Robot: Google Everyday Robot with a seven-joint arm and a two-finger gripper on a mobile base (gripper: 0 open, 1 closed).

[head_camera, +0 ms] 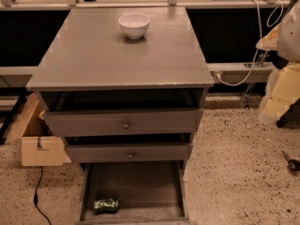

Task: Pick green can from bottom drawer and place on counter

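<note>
The green can (pixel 106 205) lies on its side on the dark floor of the open bottom drawer (pixel 140 184), near the front left corner. The drawer is pulled out toward me at the foot of the cabinet. The counter (pixel 108 55) is the flat grey top of the cabinet, with chipped pale edges. My open right gripper shows as a pale bulky shape (pixel 289 32) at the right edge, far from the can.
A white bowl (pixel 134 25) stands at the back middle of the counter. Two grey drawers with round knobs (pixel 125 124) sit slightly open above the bottom drawer. A cardboard box (pixel 40 144) stands at the left. Cables are at the right.
</note>
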